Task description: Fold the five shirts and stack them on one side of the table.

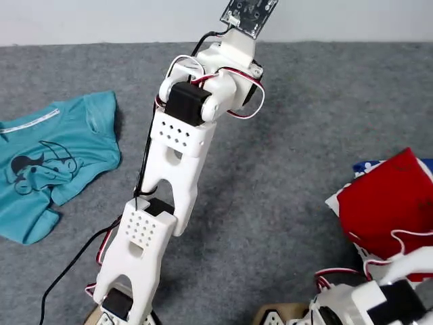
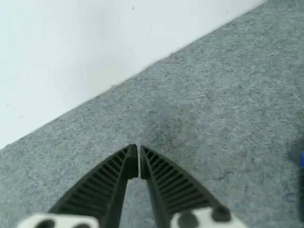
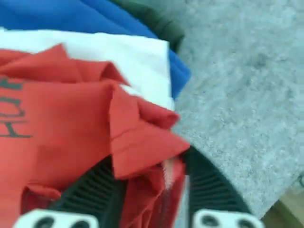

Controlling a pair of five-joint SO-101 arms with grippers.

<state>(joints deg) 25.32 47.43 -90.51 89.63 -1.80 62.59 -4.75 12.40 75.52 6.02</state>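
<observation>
The right gripper (image 3: 151, 164) has its jaws opening around a thick bunch of the red shirt (image 3: 71, 118), which sits on top of the stack, over the white shirt (image 3: 128, 52), the blue shirt (image 3: 57, 16) and a dark green shirt (image 3: 156, 19) at the bottom. From where I stand the worry is that corner. The red cloth is rucked up and folded back over the jaw, so if the arm pulls away without letting go cleanly, I'd expect it to drag the fold open or slide the whole stack askew. The teal shirt (image 1: 57, 159) lies spread flat and unfolded on the table (image 1: 284, 169), well apart from the stack on the opposite side. The left gripper (image 2: 138, 161) is shut on nothing, out by the wall (image 2: 71, 47) and far from both the stack and the teal shirt. A reach back across from there could snag its loose cables. A good deal is hard to judge. The stack runs off the edge of the overhead view, the right arm covers its near side, and I can't tell how neatly the lower shirts are folded.
</observation>
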